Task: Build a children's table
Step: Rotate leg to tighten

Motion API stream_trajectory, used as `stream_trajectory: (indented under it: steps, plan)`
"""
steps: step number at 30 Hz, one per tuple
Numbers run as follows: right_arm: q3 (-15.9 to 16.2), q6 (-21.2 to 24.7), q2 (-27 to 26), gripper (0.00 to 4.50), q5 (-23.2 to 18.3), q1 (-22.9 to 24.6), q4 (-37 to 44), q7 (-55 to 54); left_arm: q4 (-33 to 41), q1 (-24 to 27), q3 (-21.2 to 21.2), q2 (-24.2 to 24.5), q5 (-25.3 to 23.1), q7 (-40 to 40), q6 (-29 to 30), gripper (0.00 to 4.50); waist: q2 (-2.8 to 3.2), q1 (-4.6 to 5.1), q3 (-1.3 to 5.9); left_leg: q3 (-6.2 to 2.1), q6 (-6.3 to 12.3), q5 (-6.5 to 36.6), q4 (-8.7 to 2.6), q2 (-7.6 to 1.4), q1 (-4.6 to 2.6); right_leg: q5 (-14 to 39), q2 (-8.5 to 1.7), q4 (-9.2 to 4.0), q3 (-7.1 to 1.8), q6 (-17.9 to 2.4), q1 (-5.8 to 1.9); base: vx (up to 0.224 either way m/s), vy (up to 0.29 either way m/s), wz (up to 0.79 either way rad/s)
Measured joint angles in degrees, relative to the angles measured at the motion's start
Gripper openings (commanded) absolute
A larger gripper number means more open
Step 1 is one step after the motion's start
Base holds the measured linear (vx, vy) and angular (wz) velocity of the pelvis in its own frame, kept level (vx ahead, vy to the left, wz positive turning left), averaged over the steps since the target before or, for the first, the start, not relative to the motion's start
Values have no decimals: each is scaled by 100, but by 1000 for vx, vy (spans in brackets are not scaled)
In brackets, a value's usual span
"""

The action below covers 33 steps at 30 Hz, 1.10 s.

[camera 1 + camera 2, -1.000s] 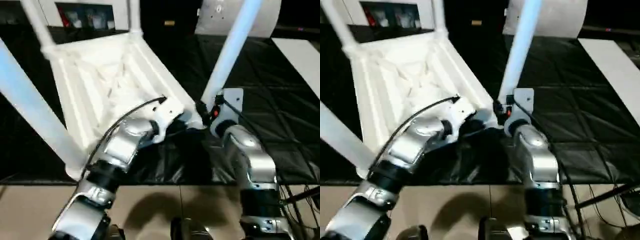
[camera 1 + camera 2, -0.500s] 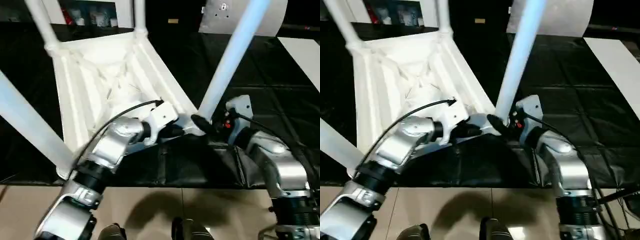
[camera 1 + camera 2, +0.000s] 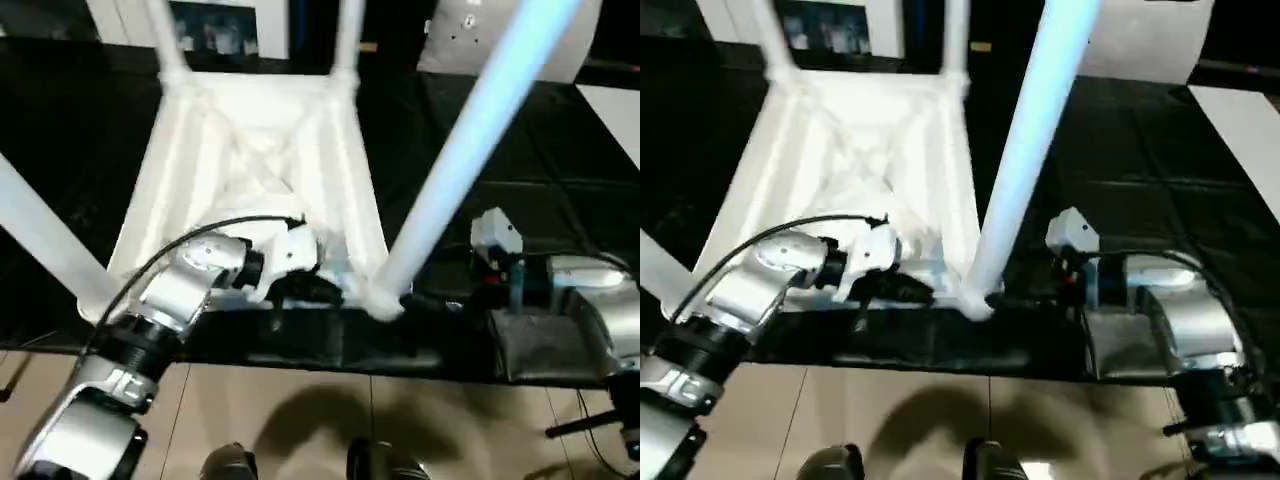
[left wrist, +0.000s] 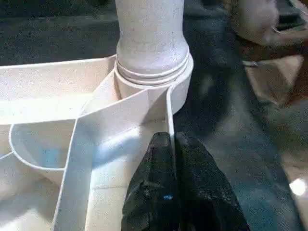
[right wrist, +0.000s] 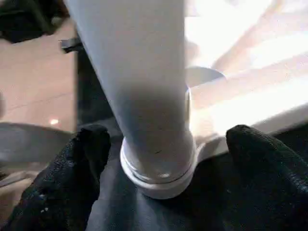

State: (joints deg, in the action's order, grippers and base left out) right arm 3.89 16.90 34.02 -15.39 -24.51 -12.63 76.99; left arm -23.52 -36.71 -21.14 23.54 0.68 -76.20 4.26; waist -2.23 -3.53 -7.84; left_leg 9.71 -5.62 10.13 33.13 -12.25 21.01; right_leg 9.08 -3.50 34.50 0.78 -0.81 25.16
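It looked like a robot lab or test room. A big work table (image 3: 560, 150) had a black sheet over it, creased into squares. At 12 o'clock stood white shelves (image 3: 215, 30) with small things on them. At 1 o'clock was a white machine part (image 3: 470, 25) with bolt holes. The floor (image 3: 300, 420) was smooth tan tile.

Children's table (image 3: 260, 160) upside down on the desk (image 3: 560, 150).
Left hand (image 4: 175, 185) grips its near rim; right hand (image 5: 163, 163) straddles the near-right leg (image 3: 470, 150).
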Motion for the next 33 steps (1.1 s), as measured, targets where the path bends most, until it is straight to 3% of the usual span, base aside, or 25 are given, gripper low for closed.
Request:
stream_trajectory:
  steps: [9,24,26,29,33]
  plan:
    - [400,-142,-166,339,-173,-250,-385,848,-1,-49,-183,154,71,-663,-341,0,-1,-70,1,2,-25,22,53,-30,3,1,0,44,2,-3,2,0,0,0]
    - [558,-118,-258,211,-279,-269,-429,1154,-150,-144,-231,149,91,-807,-517,0,-1,-143,0,6,-27,22,53,-35,6,1,4,46,4,-3,10,0,0,0]
    - [541,13,-249,210,-313,-244,-349,1110,-150,-147,-198,122,121,-802,-453,0,-1,-147,0,6,-27,22,53,-39,7,1,4,46,4,-3,11,0,0,0]
    - [220,583,-377,207,-549,221,270,510,-118,-105,-53,20,198,-659,-2,0,5,-172,-1,10,-28,22,50,-42,1,3,4,46,2,-1,5,0,0,0]
    - [-34,866,-740,207,-483,499,655,-567,-60,-72,106,-26,118,-134,433,0,11,-89,-2,10,-32,20,51,-37,-6,12,4,45,-1,22,5,0,0,0]
